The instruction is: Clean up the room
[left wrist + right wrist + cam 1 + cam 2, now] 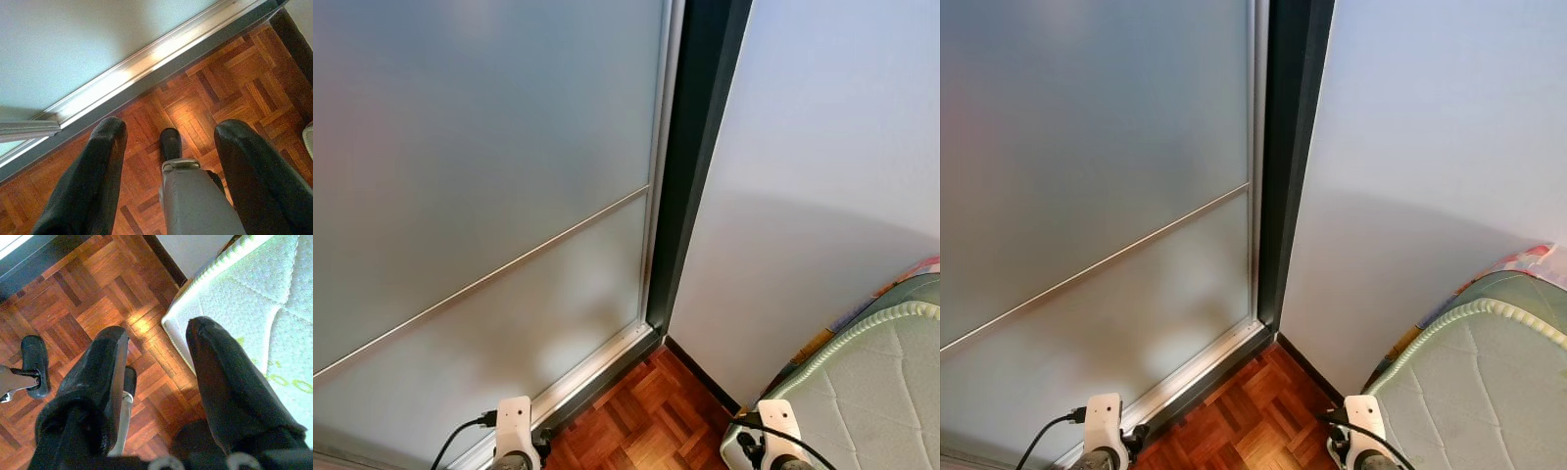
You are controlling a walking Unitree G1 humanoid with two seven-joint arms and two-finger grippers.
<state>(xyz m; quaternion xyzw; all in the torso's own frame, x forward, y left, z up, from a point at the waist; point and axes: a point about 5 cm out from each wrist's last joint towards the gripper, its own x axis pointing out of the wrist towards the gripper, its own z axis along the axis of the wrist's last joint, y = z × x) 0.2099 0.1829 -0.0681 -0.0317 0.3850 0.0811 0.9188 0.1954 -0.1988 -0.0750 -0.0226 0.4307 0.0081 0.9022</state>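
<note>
text: none legible | mattress [274, 298]: faint green print, unreadable | labels: none

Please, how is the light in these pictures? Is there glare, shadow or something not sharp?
Left eye view: the frosted glass door is unevenly lit, and a soft curved shadow falls across the wall. Left wrist view: glare on the metal door track, a bright sun patch on the parquet floor, close black fingers soft. Right wrist view: mattress overexposed, nearly white.
</note>
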